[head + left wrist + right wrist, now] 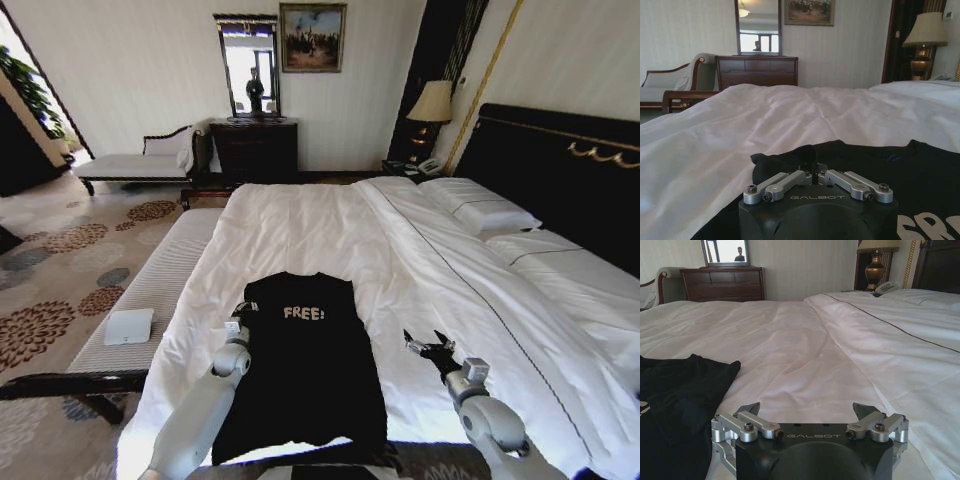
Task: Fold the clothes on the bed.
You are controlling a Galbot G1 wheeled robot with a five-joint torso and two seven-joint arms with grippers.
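- Left hand [240, 318]: pinched shut on the T-shirt [300, 370] sleeve edge.
- Right hand [425, 347]: spread wide, just beside the shirt, above the bed [330, 225].
- T-shirt: flat near the foot; soft, light, best gripped at hems.

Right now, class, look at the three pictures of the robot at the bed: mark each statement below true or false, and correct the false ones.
1. The black T-shirt lies on the bed. True.
2. The left gripper is shut on the shirt's sleeve. True.
3. The right gripper holds the shirt. False: it is open over bare white sheet, beside the shirt.
4. The shirt's lettering reads "STOP". False: it reads "FREE!".
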